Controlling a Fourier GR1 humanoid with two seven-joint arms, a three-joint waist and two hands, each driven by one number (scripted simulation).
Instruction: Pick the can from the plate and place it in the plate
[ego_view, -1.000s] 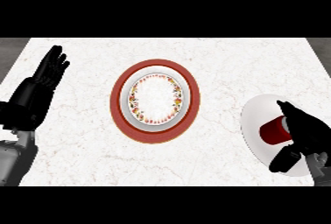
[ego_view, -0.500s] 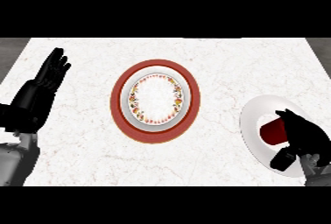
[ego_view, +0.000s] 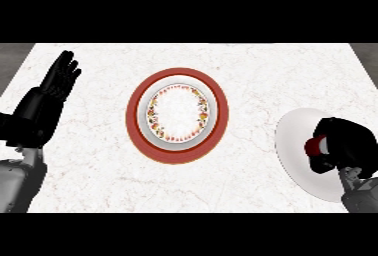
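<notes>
On the plain white plate (ego_view: 295, 150) at the near right, the right hand (ego_view: 348, 145) curls round the red can (ego_view: 318, 146). The red-rimmed patterned plate (ego_view: 177, 115) sits centre. The left hand (ego_view: 46, 107) rests open at the left edge.

- The place reads as a kitchen or dining spot in a home: the table (ego_view: 96, 165) has a white, marble-like top with faint grey veins.
- Tableware is laid on it: a red-rimmed plate (ego_view: 177, 115) near the middle, whose white centre carries a ring of small coloured motifs.
- A plain white plate (ego_view: 295, 150) sits at the right edge.
- A dark grey strip shows past the table's far corners.
</notes>
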